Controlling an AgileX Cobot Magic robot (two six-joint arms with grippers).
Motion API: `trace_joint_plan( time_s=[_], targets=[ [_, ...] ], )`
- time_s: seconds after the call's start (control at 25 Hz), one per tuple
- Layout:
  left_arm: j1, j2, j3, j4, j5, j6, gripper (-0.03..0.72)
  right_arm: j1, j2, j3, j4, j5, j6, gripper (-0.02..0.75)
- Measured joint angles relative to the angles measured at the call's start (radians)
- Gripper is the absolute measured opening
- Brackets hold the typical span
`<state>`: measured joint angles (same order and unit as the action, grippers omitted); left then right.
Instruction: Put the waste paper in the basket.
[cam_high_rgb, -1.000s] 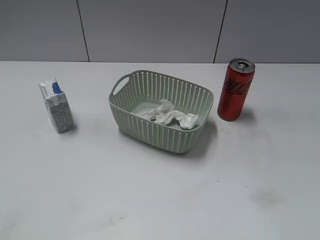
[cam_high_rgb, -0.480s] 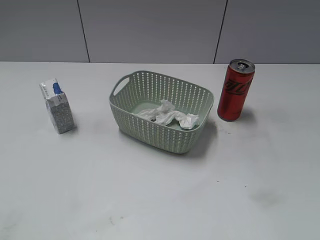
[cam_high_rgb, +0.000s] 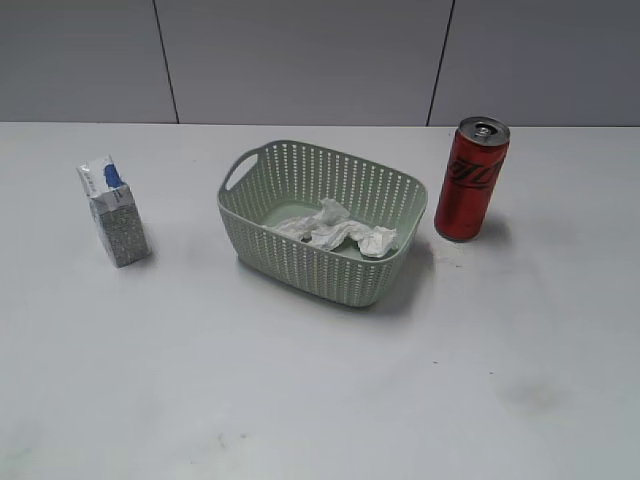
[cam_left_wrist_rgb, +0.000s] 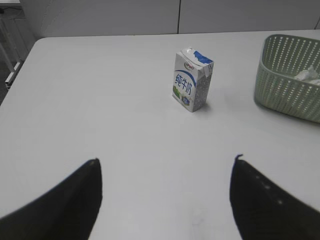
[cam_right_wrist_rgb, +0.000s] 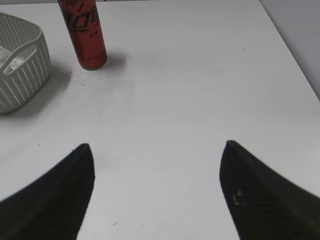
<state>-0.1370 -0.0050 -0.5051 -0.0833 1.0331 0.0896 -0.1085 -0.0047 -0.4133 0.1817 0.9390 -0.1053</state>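
Note:
The sage-green perforated basket (cam_high_rgb: 330, 262) stands at the middle of the table. Crumpled white waste paper (cam_high_rgb: 335, 229) lies inside it. The basket also shows at the right edge of the left wrist view (cam_left_wrist_rgb: 285, 90), with a bit of paper (cam_left_wrist_rgb: 307, 75) over its rim, and at the left edge of the right wrist view (cam_right_wrist_rgb: 30, 70). My left gripper (cam_left_wrist_rgb: 166, 160) is open and empty over bare table, well short of the basket. My right gripper (cam_right_wrist_rgb: 156, 146) is open and empty over bare table. Neither gripper shows in the exterior view.
A small grey-and-white carton with blue printing on its top stands left of the basket; it also shows in the left wrist view (cam_left_wrist_rgb: 192, 80). A red drink can (cam_high_rgb: 471, 181) stands right of the basket and shows in the right wrist view (cam_right_wrist_rgb: 83, 32). The table's right edge (cam_right_wrist_rgb: 290, 50) is near.

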Motion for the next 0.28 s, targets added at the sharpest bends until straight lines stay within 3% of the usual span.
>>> trace_joint_plan(
  time_s=[0.28],
  targets=[
    [0.0, 0.0, 0.0, 0.0, 0.0, 0.0, 0.591, 0.0, 0.0, 0.0, 0.0, 0.0, 0.0, 0.589]
  ],
)
